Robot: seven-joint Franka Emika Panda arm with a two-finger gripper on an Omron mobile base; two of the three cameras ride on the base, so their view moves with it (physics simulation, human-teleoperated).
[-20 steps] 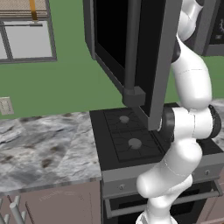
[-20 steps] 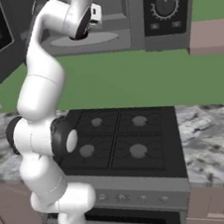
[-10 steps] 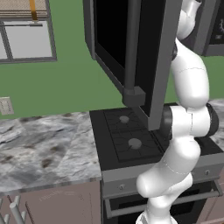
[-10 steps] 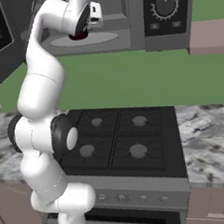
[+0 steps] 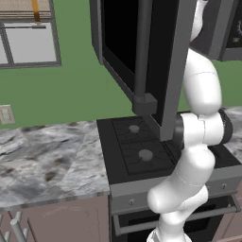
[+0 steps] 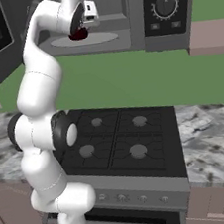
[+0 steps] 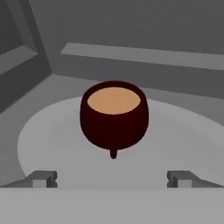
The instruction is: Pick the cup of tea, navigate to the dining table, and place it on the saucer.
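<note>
The cup [image 7: 114, 120], full of tan tea, stands on the microwave's round plate [image 7: 48, 135]; the open tool [image 7: 112, 178] faces it.

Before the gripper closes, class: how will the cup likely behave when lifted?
The cup is filled nearly to the rim, so tilting probably spills tea. Its rounded, smooth-looking sides may slip between the fingers. It looks rigid.

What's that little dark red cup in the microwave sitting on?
The cup of tea stands on the microwave's round pale turntable plate, tan tea showing inside. The patch of plate right beneath the cup is covered. The open gripper is just in front.
</note>
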